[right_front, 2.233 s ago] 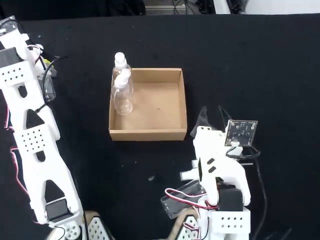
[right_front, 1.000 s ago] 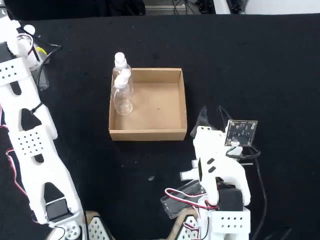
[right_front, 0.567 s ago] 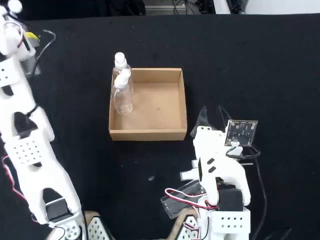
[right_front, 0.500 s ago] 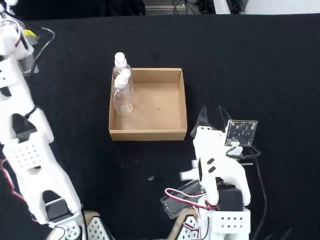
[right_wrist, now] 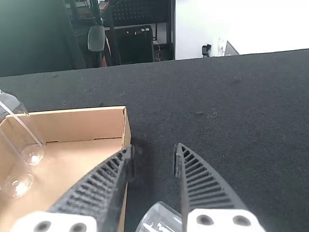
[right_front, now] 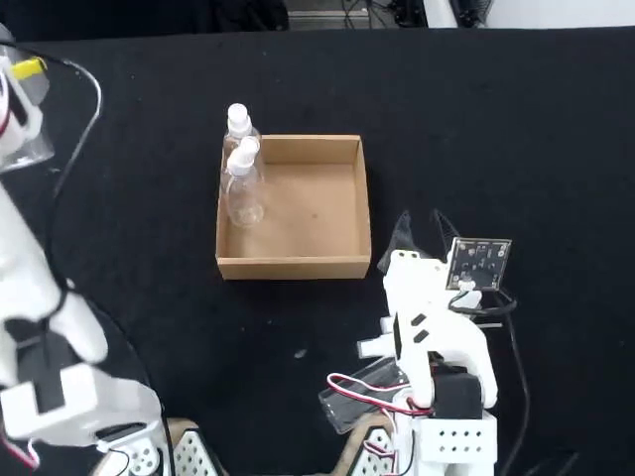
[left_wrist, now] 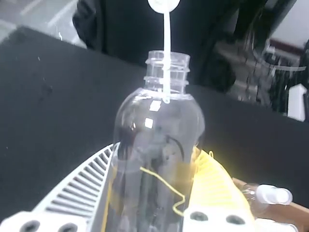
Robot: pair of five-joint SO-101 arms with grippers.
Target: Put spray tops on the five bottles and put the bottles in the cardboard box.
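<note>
Open bottle (left_wrist: 154,145) upright, spray top (left_wrist: 166,43) tube in neck, 2 capped btls (right_front: 244,188) in cardboard box (right_front: 293,266)

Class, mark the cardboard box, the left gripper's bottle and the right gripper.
cardboard box (right_front: 294,268), high view, near wall
bottle (left_wrist: 155,129), left wrist view, clear shoulder
right gripper (right_wrist: 153,151), right wrist view, between fingertips

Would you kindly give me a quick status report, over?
Left gripper shut on uncapped bottle, spray top stem in its neck. Right gripper open beside box. Two capped bottles inside.

arms (right_front: 437,332) white plastic, perforated panels | cables (right_front: 369,390) red and white | right fingers (right_wrist: 199,180) dark, ribbed | camera board (right_front: 480,262) black
</note>
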